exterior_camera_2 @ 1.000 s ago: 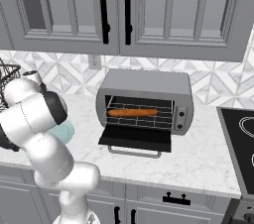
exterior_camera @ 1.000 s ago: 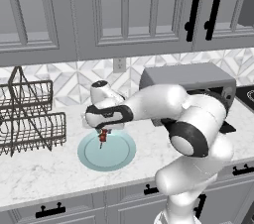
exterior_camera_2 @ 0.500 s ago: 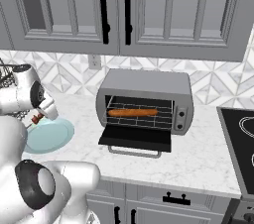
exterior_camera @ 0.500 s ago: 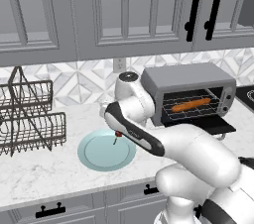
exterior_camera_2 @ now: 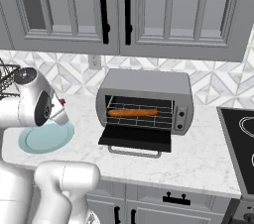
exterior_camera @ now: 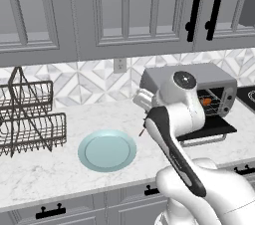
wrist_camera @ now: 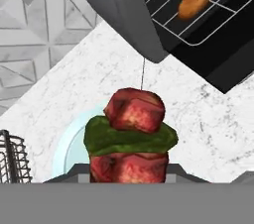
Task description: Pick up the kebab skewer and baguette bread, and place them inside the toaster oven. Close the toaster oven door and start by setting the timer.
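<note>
One pale plate (exterior_camera: pixel 107 150) beside dish rack (exterior_camera: pixel 30 119).

I've got two base cams behind the arm, both looking forward and down at the white marbled counter (exterior_camera: pixel 60 179) and grey cabinets. Left base view sits off to the left: pale blue round plate (exterior_camera: pixel 107 150) centre, dark wire dish rack (exterior_camera: pixel 27 119) at left edge, grey rounded toaster oven with open dark glass door (exterior_camera: pixel 219 92) far right, partly behind the arm. Right base view sits to the right and faces the oven (exterior_camera_2: pixel 144 101) nearly head-on, plate (exterior_camera_2: pixel 47 138) at lower left. Both share plate, oven and counter. Hand view is much closer, rolled, looking along the gripper: oven (wrist_camera: pixel 124 15) top, plate (wrist_camera: pixel 74 143) lower left.
</note>
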